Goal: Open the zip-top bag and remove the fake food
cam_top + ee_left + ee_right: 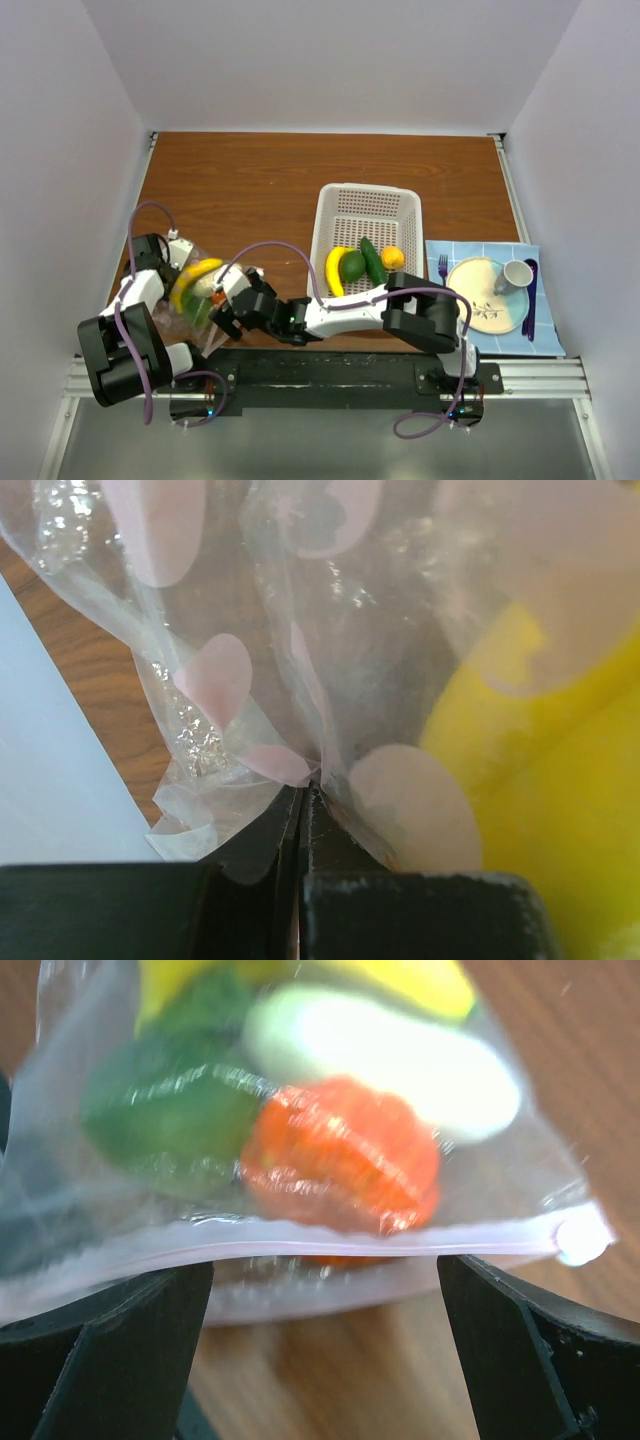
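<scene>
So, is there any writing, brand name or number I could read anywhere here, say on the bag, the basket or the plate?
None can be read.
The zip-top bag carries only pale pink blobs, no letters.
The white basket, the cup and the blue mat show no words.
The plate has small dark marks that look like a floral pattern, too small to tell more.
</scene>
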Motion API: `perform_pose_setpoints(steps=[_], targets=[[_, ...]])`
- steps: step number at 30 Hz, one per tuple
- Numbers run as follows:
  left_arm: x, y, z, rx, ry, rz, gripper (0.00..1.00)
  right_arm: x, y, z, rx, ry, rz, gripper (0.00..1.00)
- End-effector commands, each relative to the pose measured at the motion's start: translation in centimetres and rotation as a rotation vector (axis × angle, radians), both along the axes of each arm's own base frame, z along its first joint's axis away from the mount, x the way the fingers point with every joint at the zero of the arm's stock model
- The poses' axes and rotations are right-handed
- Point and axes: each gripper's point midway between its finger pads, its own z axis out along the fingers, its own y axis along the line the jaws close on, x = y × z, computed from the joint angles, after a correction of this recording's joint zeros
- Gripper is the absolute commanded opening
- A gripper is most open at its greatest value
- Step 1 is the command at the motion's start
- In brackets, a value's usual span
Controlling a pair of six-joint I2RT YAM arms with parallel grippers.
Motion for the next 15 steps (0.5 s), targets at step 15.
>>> perform_pose_setpoints(steps=[15], targets=[[-1.5,-2.5,-1.5,-0.112,0.087,-0.112,0.04,2.4,5.7,0.6,0.156,0.085,0.067,0.99]])
